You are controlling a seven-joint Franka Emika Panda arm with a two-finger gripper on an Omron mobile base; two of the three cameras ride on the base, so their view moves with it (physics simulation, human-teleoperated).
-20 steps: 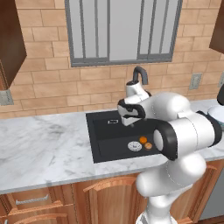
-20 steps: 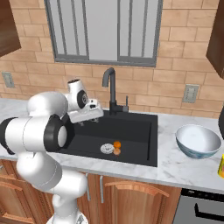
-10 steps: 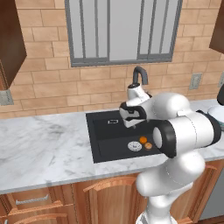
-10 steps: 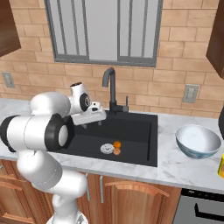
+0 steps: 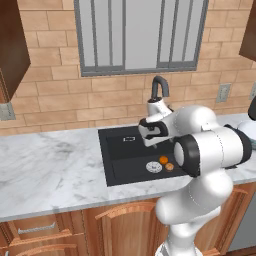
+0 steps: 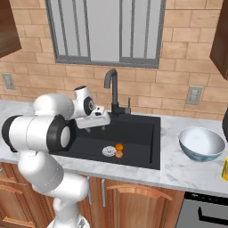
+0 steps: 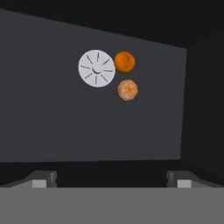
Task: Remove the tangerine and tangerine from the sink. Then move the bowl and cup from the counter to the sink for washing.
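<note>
Left base view: the gripper point(image 5: 151, 141) is held above the sink point(image 5: 116, 162), over its far half, just in front of the faucet point(image 5: 156, 87). On the sink floor a bright tangerine point(image 5: 163, 160) and a duller tangerine point(image 5: 170, 166) are seen just right of the drain point(image 5: 153, 167), side by side and apart from the gripper. The counter point(image 5: 45, 170) is seen on the left of the sink.

Right base view: the gripper point(image 6: 99, 121) is seen above the left part of the sink point(image 6: 142, 151). The bright tangerine point(image 6: 119, 147) and the duller tangerine point(image 6: 118, 154) are found beside the drain point(image 6: 108, 151). The bowl point(image 6: 201, 143) is set on the counter point(image 6: 178, 167) right of the sink; the cup point(image 6: 225, 169) is cut by the right edge.

Hand view: the fingertips point(image 7: 43, 179) are spread wide apart, with nothing between them. Both tangerines, bright point(image 7: 124, 61) and duller point(image 7: 127, 89), are seen well below, beside the drain point(image 7: 96, 68).
</note>
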